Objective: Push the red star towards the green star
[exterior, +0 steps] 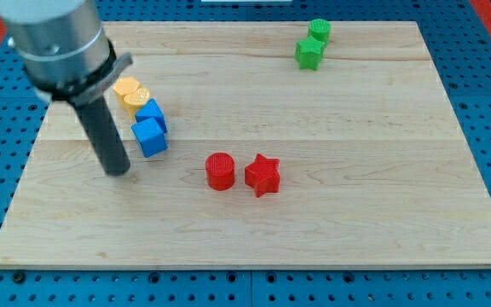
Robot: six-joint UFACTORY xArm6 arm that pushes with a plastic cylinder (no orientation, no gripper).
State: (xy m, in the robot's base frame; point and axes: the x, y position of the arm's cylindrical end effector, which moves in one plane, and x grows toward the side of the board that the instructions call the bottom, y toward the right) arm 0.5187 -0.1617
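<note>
Nearest the view's bottom, the front edge of the wooden desk (254,256) runs across, with bare boards just behind it.

Next back, a little left of centre, sits the red cylinder (220,170), upright on its flat end. Just beside it on the view's right is the red star (262,175), lying flat; the two are close but do not touch, and a thin gap remains.

At about the same depth, toward the view's left, my tip (118,170) rests on the desk. It is well apart from the red star, with the red cylinder between them. There is no gripper on this arm, only the rod, so nothing opens or closes. The rod rises up and to the left into a grey housing at the view's top left corner.

Just right of the rod and slightly farther back is a blue cube (150,136), near the tip but not touching it. A second blue block (153,113) sits against it behind. Farther back again, two yellow blocks (132,92) are packed together, touching the blue pair; their shapes are hard to make out.

Farthest away, near the view's top right, the green star (309,53) lies with another green block (319,31) touching it behind. Both are well apart from the red star.
</note>
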